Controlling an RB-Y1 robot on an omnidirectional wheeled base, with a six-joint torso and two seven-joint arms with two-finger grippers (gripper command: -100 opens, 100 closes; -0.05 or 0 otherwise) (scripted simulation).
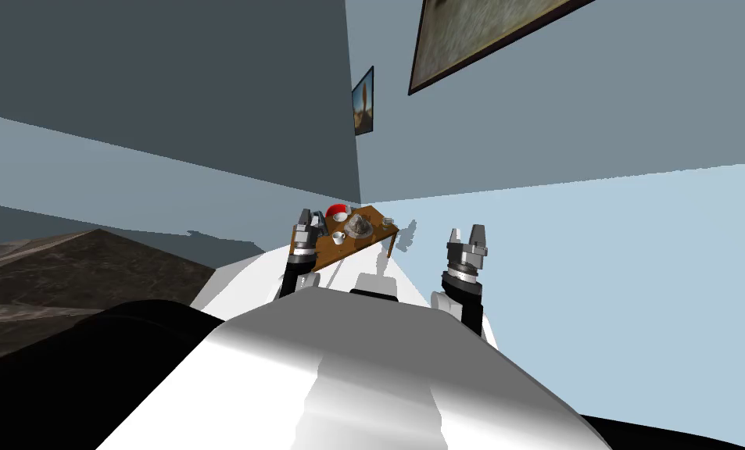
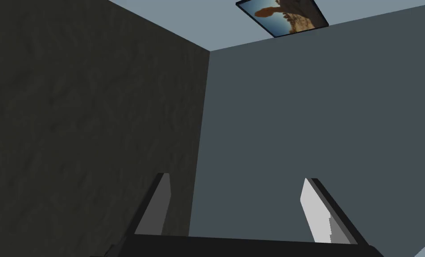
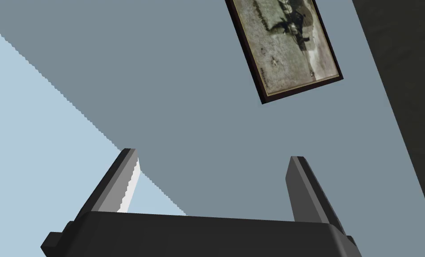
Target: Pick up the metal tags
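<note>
Presently nothing is secured: left gripper (image 2: 236,180) and right gripper (image 3: 213,155) gape empty; grey heap (image 1: 357,227) lies untouched on table (image 1: 345,248).

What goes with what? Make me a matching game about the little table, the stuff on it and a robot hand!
Things:
1 table
2 cup
3 heap of tags
4 right gripper

Words:
A grey
B open
C brown
D white

Pairs: 1-C, 2-D, 3-A, 4-B
</note>
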